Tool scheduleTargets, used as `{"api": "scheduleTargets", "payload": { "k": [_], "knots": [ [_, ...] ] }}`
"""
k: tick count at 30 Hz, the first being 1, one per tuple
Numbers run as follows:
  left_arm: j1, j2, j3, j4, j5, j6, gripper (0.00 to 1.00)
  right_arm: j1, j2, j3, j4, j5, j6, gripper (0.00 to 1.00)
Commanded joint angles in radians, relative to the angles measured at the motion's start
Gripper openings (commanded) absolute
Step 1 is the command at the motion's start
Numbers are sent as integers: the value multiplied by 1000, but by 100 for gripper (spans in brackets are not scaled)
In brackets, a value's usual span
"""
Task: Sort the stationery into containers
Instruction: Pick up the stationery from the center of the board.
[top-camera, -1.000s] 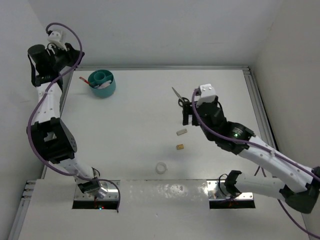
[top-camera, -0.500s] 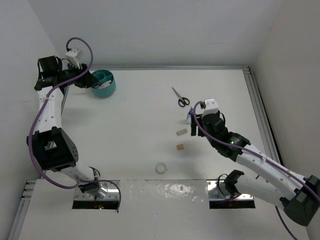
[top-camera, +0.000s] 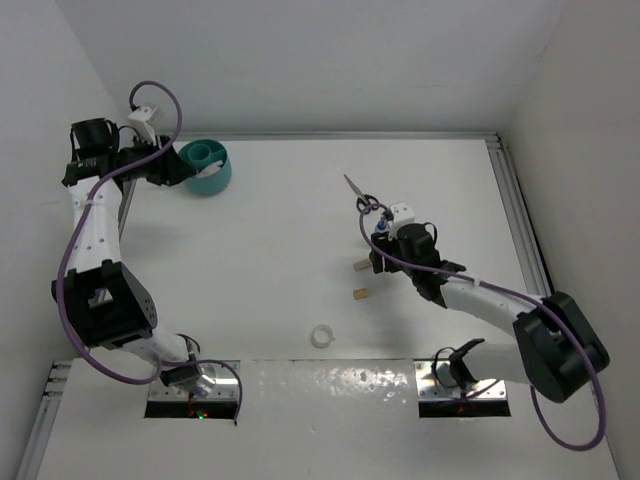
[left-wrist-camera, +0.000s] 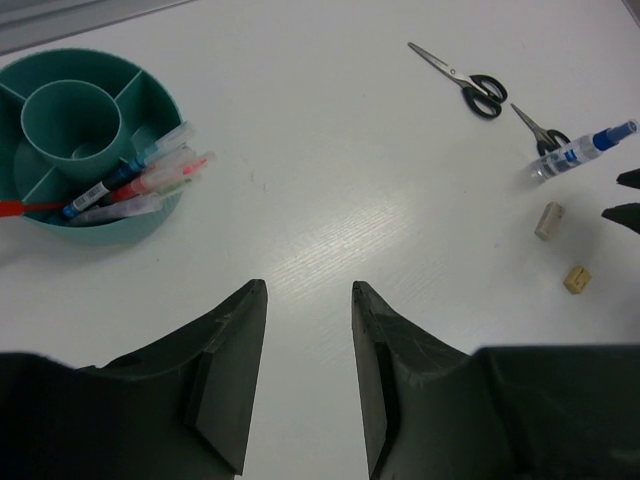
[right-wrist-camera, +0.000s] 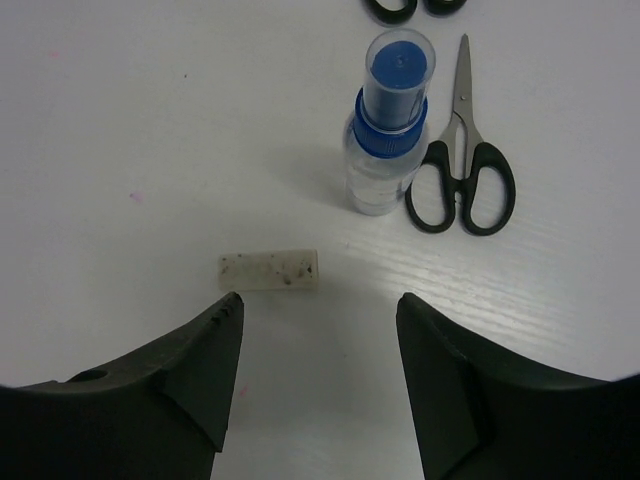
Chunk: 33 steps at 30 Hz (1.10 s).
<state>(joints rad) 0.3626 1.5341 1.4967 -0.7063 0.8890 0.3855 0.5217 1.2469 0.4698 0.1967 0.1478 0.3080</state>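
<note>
top cam: left gripper (top-camera: 172, 166) sits at the left rim of the teal organiser (top-camera: 214, 181), far-left on the table (top-camera: 270, 230). right gripper (top-camera: 376, 262) is low over the white eraser (top-camera: 362, 265). tan eraser (top-camera: 359, 293) is just nearer the bases, tape ring (top-camera: 321, 335) nearer again. scissors (top-camera: 352, 186) lie beyond the right wrist.

left wrist: fingers spread, nothing between them. pens (left-wrist-camera: 140, 182) lie in an outer compartment of the organiser.

right wrist: fingers apart, empty. white eraser lies just ahead of them, closer to the left finger, not touching. glue bottle (right-wrist-camera: 388, 130) is beyond it, second scissors (right-wrist-camera: 461, 175) just beside the bottle.
</note>
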Motion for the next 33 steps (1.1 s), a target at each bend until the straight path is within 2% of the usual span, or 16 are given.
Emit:
{"api": "scheduleTargets", "payload": {
  "k": [1,9,14,16,29,33],
  "knots": [
    [18,-17,-3,1,47,13,38,-26,55,-17,242,-33,-41,61],
    [21,-9,8,-1,65,18,41,-84,233,12,420,-36,-47,61],
    [22,-6,10,21,70,-13,42,-120,305,21,521,-88,-26,50],
    [22,-9,7,25,68,-16,41,-133,336,23,556,-125,-17,50],
    [22,0,-6,94,77,-83,42,-134,447,96,575,-128,-76,47],
    [22,3,-1,87,73,-79,42,-131,460,105,580,-106,-92,36]
  ]
}}
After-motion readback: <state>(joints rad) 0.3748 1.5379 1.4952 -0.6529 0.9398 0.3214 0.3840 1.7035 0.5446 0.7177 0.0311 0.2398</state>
